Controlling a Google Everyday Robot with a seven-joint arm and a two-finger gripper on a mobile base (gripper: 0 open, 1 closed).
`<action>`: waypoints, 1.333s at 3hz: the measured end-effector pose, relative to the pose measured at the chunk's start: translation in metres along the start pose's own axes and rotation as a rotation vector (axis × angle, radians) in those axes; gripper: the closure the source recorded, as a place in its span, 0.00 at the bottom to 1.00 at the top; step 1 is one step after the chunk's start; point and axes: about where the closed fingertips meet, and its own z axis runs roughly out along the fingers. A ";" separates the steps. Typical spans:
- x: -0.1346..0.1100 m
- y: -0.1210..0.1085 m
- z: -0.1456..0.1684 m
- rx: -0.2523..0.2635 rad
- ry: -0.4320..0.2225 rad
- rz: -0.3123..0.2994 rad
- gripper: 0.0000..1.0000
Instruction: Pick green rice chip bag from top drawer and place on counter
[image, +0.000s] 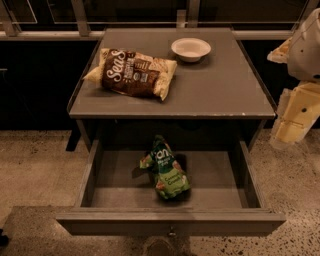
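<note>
**Green bag lies in the open drawer, gripper off to the right**

The top drawer (115, 182) stands pulled out from under the counter (215, 90), its flat front panel nearest the camera with a small metal knob (171, 232) at its centre. The green rice chip bag (166, 172) lies on the drawer floor, roughly in the middle and slightly towards the front. It is crumpled, with its white logo end pointing to the back of the drawer. Nothing touches it.

On the counter above, a larger brown-and-cream bag (132, 72) with white script lies on its side at the left. A shallow white bowl (191, 49) sits near the back edge, right of centre and apart from that bag.

The gripper (290, 122) hangs at the right edge of the view, beside the counter's right front corner and outside the drawer, well apart from the green bag. It is partly cut off by the frame. How far open it is cannot be told, and no object is seen in it.
</note>
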 end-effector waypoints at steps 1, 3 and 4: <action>0.000 0.000 0.000 0.000 0.000 0.000 0.00; 0.004 0.025 0.051 -0.030 -0.152 0.113 0.00; 0.001 0.060 0.124 -0.122 -0.297 0.233 0.00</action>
